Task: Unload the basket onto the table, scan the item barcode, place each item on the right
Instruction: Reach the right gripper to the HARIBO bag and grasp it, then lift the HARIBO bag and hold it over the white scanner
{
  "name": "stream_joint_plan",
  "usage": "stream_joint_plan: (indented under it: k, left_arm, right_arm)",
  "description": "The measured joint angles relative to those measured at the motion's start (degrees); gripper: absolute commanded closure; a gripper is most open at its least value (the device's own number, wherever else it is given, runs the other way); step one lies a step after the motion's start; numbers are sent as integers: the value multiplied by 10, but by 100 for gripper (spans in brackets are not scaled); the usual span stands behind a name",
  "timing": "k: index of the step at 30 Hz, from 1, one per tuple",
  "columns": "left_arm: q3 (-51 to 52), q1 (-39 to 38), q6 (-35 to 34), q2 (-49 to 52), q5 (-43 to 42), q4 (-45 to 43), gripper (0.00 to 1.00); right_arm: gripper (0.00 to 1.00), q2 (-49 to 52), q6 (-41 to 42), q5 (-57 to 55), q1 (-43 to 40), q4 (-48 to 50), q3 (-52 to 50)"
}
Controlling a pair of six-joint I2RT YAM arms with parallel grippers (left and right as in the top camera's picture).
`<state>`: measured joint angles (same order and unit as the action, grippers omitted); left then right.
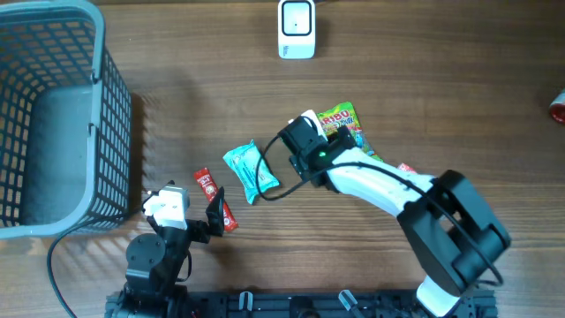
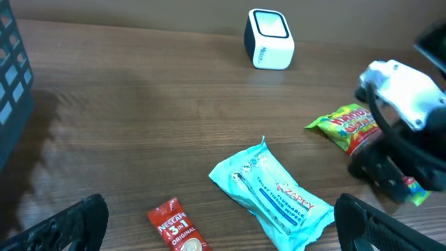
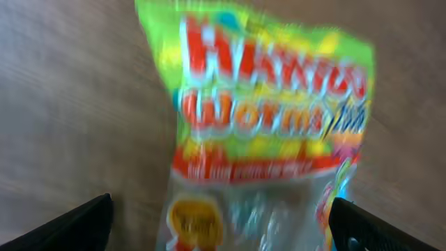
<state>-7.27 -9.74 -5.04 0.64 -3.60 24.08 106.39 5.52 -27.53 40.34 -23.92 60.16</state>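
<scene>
**Both grippers spread wide, gummy bag lying under the right one**

The right gripper (image 1: 338, 132) is seen above the gummy bag (image 1: 341, 118), near the middle of the table (image 1: 459, 79). In the right wrist view the picture is blurred, but the two fingers (image 3: 73, 224) are shown wide apart, with the bag between them; nothing is grasped. The bag lies flat on the wood, well apart from the white scanner (image 1: 297, 28) at the far edge. A blue packet (image 1: 250, 170) is placed just beside the right arm, on its left. The left gripper (image 1: 215, 213) is also released and empty, and it is held well above a red coffee sachet (image 1: 206, 183). A grey basket (image 1: 113, 115) is standing at the left side.
</scene>
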Motion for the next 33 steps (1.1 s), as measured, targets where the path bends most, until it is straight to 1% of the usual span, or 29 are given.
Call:
stream_joint_plan:
  k: [4,6,7,8,9,10,12,14,16,17,18,19,20,23,26,33]
  left_arm:
    - [0,0,0,0,0,0,0]
    - [0,0,0,0,0,0,0]
    - [0,0,0,0,0,0,0]
    - [0,0,0,0,0,0,0]
    - [0,0,0,0,0,0,0]
    - [0,0,0,0,0,0,0]
    - [0,0,0,0,0,0,0]
    - [0,0,0,0,0,0,0]
    - [0,0,0,0,0,0,0]
    - [0,0,0,0,0,0,0]
    - [0,0,0,0,0,0,0]
    - [0,0,0,0,0,0,0]
    - [0,0,0,1,0,0,0]
    - [0,0,0,1,0,0,0]
    - [0,0,0,1,0,0,0]
    - [0,0,0,1,0,0,0]
  right_arm:
    - [40,19,22,-16,-4,-4,9]
    - [61,22,37,-12,-15,-9,10]
    - [75,23,45,-9,-22,-17,11]
    - [82,24,52,-5,-31,-33,11]
    - [94,24,60,-3,-40,-42,11]
    - [96,24,67,1,-49,-51,12]
    - [96,23,76,24,-66,-76,24]
    - [96,21,75,97,-83,-120,53]
    - [96,21,63,223,-105,-179,101]
    - [96,11,42,372,-118,-208,174]
    - [95,7,31,433,-125,-236,199]
    - [96,2,25,482,-134,-252,214]
    - [96,-7,19,576,-156,-279,234]
    - [96,-30,26,728,-215,-290,242]
    - [96,-35,71,841,-261,-293,236]
    - [96,-35,242,968,-262,-307,219]
